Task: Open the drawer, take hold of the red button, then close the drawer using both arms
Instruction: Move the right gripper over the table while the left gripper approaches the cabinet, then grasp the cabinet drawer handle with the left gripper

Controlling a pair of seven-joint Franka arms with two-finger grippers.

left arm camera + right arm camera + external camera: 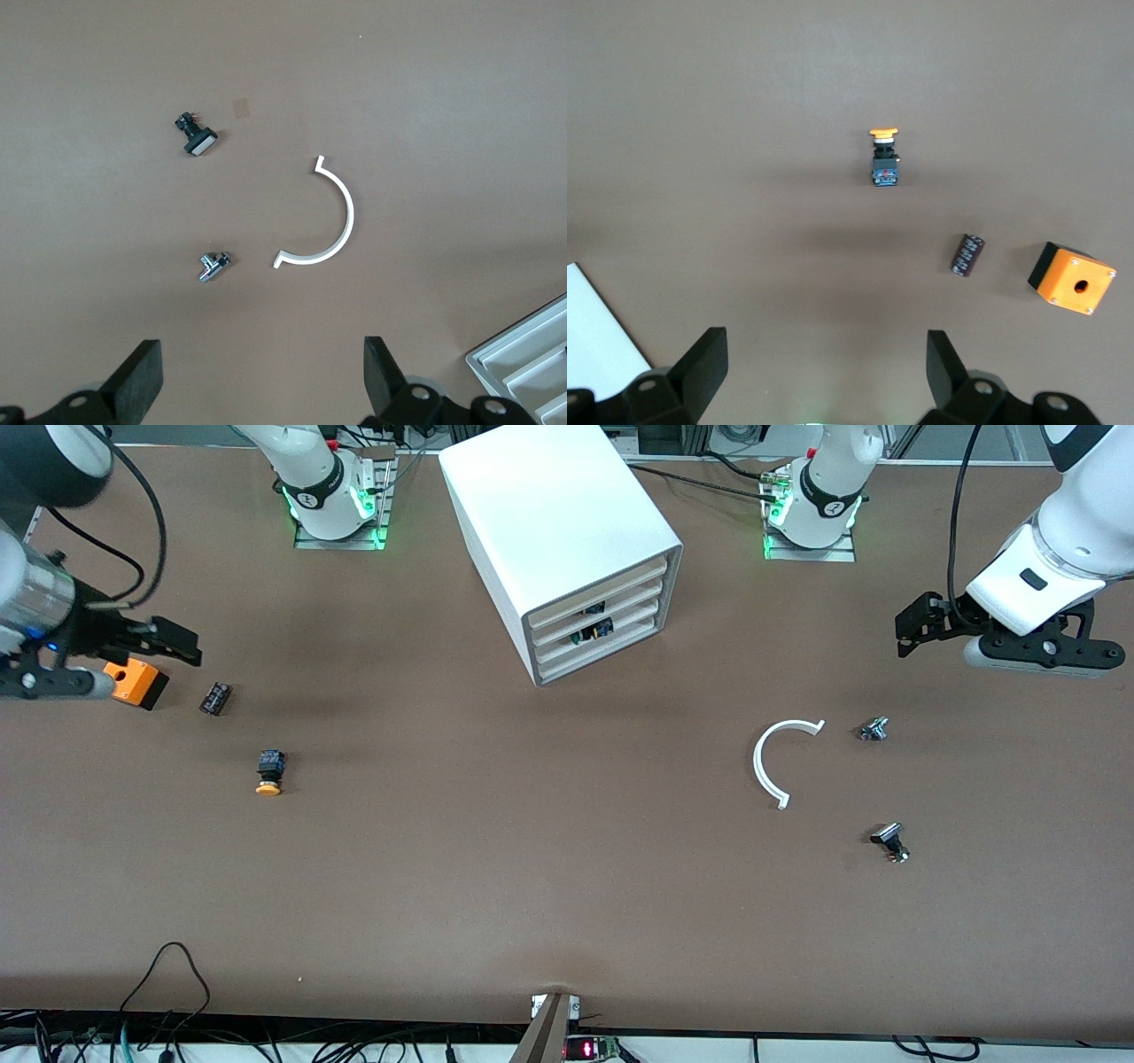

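High over the two ends of the desk [549, 886], both sets of jaws are held released and empty. The left gripper [261, 385] is poised over bare desk at the left arm's end, above a small metal fitting [873, 729], a white half-ring [778, 762] and a black-capped part [890, 841]. The right gripper [824, 381] is poised over the right arm's end, above an orange box with a hole [135, 682], with a dark cylindrical capacitor [215, 698] just beside that box and a yellow-orange capped button [269, 772] nearer the front camera.

Between the two arm bases the white cabinet [554, 522] is seen with its three drawers pushed in. Dark parts with flecks of blue and yellow are glimpsed through the gaps over the middle drawer [595, 631]; the red-capped button itself is not seen anywhere on the desk, so it is judged to be hidden inside a drawer, though which one cannot be told.

No step of the task is yet begun: the opening of the drawer is judged to be in hand. One gripper would need to be brought down to a handleless drawer front and a hold found on its edge, with the cabinet braced by the other arm so that it is not dragged along.
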